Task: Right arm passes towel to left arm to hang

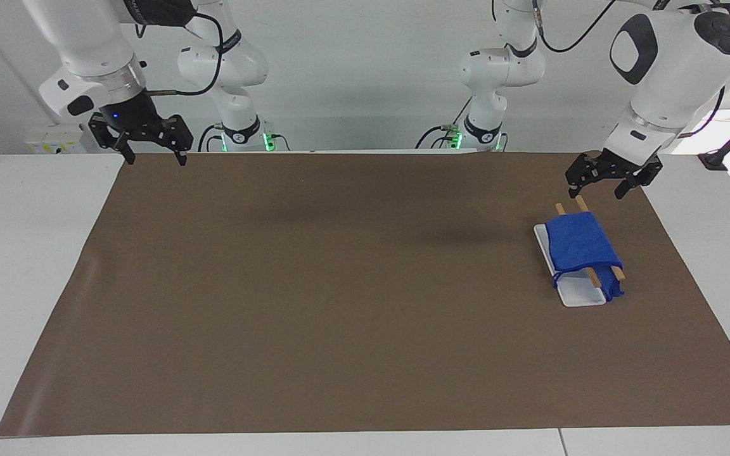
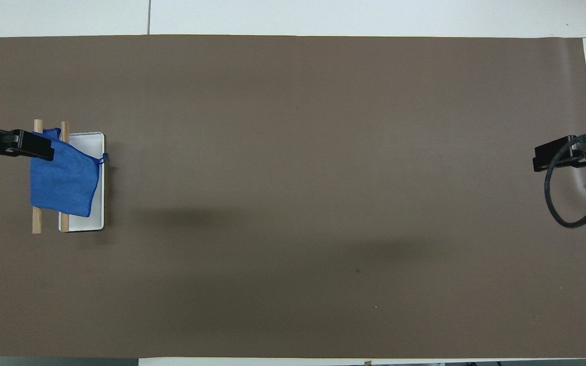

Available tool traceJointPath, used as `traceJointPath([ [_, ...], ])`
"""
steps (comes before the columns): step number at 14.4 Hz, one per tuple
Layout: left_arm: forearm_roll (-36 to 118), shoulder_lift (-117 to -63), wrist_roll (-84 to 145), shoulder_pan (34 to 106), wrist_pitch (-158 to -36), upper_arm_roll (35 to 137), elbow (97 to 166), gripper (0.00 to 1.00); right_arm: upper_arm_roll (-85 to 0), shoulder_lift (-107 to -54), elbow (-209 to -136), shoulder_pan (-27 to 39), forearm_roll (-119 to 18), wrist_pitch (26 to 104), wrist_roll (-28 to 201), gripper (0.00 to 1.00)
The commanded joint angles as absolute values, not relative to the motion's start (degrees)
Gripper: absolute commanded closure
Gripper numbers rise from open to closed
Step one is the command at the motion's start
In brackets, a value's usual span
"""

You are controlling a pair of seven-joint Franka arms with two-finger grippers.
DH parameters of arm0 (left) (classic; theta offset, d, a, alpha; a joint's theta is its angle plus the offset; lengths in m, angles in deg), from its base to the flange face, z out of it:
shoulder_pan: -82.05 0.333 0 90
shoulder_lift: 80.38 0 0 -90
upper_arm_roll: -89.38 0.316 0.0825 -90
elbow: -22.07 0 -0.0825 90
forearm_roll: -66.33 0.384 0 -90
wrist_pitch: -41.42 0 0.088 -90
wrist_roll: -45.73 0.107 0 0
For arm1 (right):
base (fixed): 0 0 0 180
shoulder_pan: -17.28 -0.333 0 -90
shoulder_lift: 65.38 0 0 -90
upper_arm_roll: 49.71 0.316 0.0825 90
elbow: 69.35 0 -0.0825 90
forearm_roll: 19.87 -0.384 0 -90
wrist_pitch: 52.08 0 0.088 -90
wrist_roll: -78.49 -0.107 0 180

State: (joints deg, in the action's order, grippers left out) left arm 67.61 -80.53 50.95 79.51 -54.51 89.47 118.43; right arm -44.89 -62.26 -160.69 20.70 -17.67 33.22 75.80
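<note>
The royal-blue towel (image 1: 582,240) (image 2: 64,178) hangs draped over two wooden rods (image 1: 559,208) (image 2: 37,223) above a white tray (image 1: 579,296) (image 2: 87,223), at the left arm's end of the table. My left gripper (image 1: 595,191) (image 2: 26,145) is open and empty, raised over the towel, apart from it. My right gripper (image 1: 155,158) (image 2: 562,152), with its blue light, is open and empty, waiting over the mat's edge at the right arm's end.
A brown mat (image 1: 339,285) (image 2: 298,178) covers most of the white table. A black cable (image 2: 557,213) loops below the right gripper in the overhead view.
</note>
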Motion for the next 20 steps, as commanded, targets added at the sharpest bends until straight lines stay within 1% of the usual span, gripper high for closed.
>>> traceJointPath([
  [1,68.71,-79.41,51.27,79.5,-55.26,89.55,119.63,0.0,-44.61,-60.73,-162.16,21.5,-17.85,32.21,77.78,0.0],
  [4,68.71,-79.41,51.27,79.59,-55.26,89.55,119.63,0.0,-44.87,-60.73,-162.34,22.72,-21.27,32.91,77.96,0.0],
  [10,68.71,-79.41,51.27,79.5,-55.26,89.55,119.63,0.0,-44.87,-60.73,-162.51,22.82,-21.37,34.23,80.85,0.0],
  [20,68.71,-79.41,51.27,79.5,-55.26,89.55,119.63,0.0,-44.96,-60.81,-162.34,23.26,-21.46,33.53,81.21,0.0],
])
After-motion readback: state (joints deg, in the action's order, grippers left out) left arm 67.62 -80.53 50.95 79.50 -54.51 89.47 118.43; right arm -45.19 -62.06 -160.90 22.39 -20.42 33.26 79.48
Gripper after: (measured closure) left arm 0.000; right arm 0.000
